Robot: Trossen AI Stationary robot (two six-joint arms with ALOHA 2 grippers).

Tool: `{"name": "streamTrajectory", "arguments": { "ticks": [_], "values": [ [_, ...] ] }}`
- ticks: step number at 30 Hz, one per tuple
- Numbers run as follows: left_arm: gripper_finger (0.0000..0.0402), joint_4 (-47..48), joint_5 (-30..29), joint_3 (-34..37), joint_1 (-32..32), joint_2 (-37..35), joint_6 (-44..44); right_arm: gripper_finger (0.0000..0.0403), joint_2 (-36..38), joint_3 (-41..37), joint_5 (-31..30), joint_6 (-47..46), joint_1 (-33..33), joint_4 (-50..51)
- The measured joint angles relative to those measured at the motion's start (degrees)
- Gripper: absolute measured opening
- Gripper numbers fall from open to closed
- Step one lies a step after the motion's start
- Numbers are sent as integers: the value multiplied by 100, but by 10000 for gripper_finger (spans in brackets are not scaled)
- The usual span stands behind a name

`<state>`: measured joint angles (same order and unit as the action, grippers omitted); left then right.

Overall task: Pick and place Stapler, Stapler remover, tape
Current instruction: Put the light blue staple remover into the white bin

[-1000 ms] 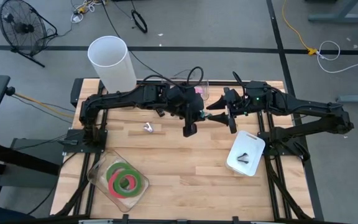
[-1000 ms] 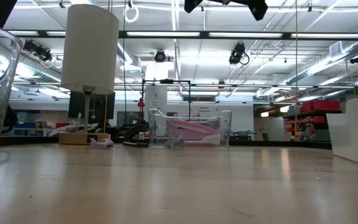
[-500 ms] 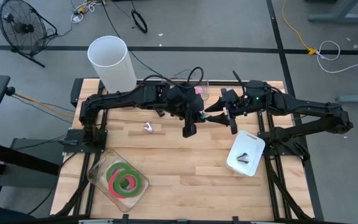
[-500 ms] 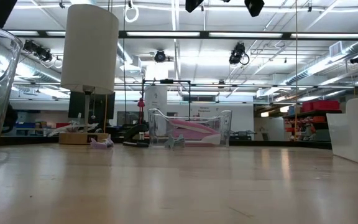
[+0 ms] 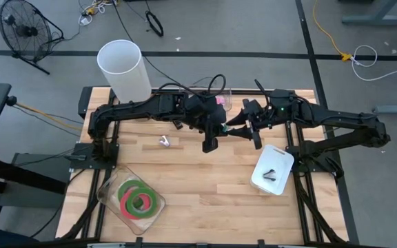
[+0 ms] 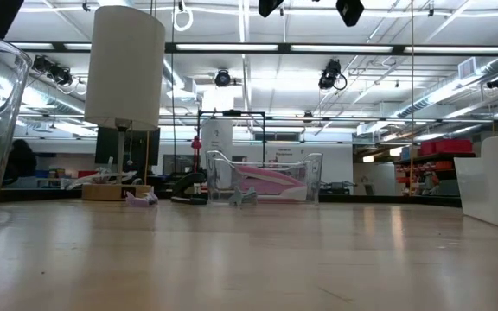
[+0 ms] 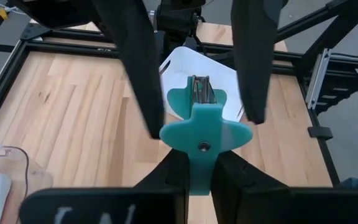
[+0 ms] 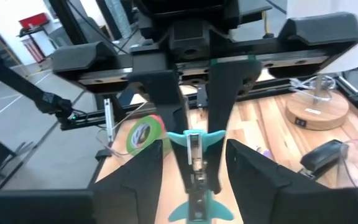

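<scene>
My two arms are matte black, jointed, trailing black cables; a small green light glows upper right of centre.

Overhead, table-level and two facing wrist cameras share the table.

The worktop is made of pale wooden planks and sits on a black metal frame. Around it lies a grey concrete floor crossed by dark lines. A black fan stands on that floor beyond one far corner, with black and yellow cables trailing across the ground nearby. A tall white cylinder rises at the worktop's far edge. Seen level across the wood, the room is a large open hall with long strip lights on the ceiling, white walls and cluttered benches far behind.
</scene>
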<state>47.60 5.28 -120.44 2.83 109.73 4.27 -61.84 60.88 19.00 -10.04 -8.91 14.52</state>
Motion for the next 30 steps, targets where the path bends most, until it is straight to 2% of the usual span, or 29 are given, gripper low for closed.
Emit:
{"name": "streamTrajectory", "arguments": {
  "ticks": [8, 13, 22, 25, 30],
  "values": [
    [48, 4, 0, 0, 0, 0, 2, 152, 0, 0, 57, 2, 0, 0],
    [37, -12, 0, 0, 0, 0, 2, 151, 4, 0, 57, 4, 0, 74],
    [49, -16, 8, 2, 0, 7, -1, 151, 11, 0, 37, 252, -2, 446],
    [37, -16, 1, 2, 0, 7, -7, 151, 31, 0, -96, 284, -4, 421],
    [39, -26, -2, 2, 0, 7, -2, 151, 154, 0, -226, 298, -81, 382]
  ]
}}
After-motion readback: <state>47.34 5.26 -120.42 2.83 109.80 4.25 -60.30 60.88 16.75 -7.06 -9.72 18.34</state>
